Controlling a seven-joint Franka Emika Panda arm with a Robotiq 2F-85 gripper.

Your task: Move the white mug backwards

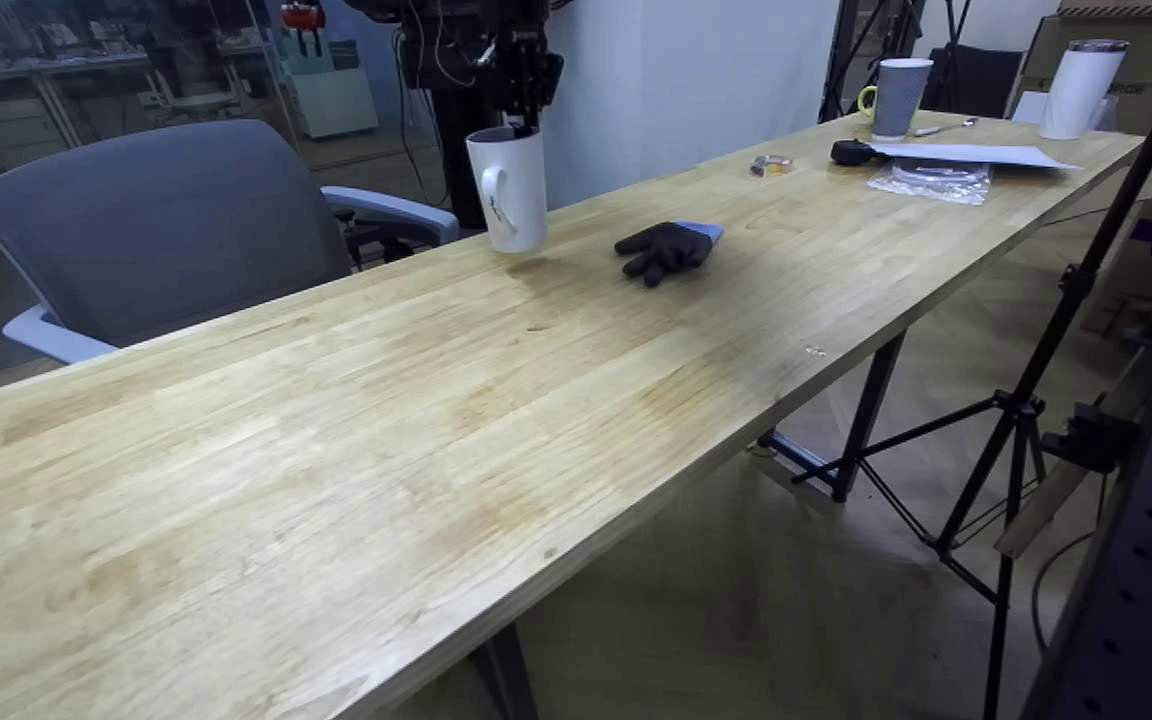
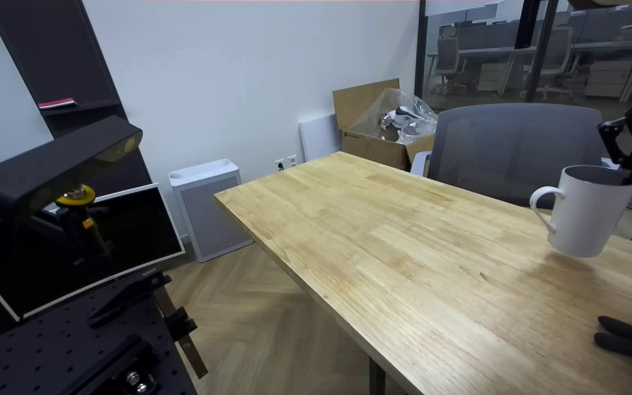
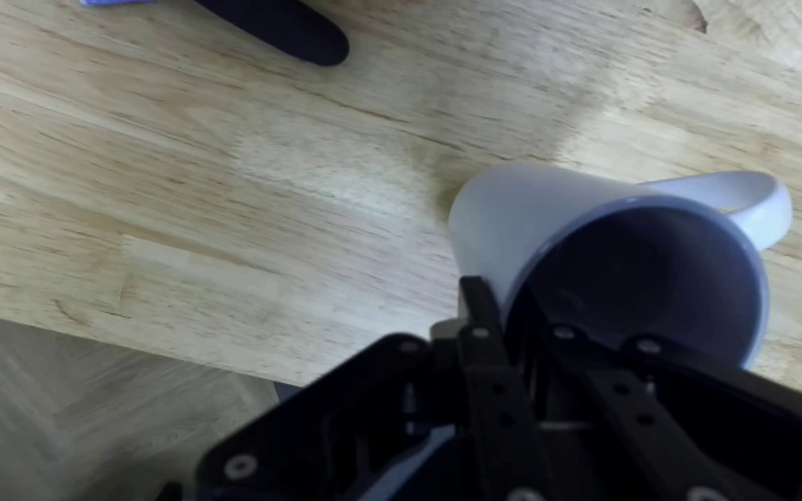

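Hanging by one side of its rim, apparently just above the table (image 1: 416,420) and near the edge beside the office chair (image 1: 166,230), the white mug (image 2: 585,219) could pivot or slip, since the pinch bears on one thin wall, and carrying it too far toward that edge could leave its base unsupported. The gripper (image 3: 504,306) is nearly closed, one finger inside the mug and one outside, clenching the wall between them

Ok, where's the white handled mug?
In an exterior view, the white mug is left of the dark glove, at the side of the table nearest the grey chair; in the wrist view, it sits right of centre, held by the gripper.
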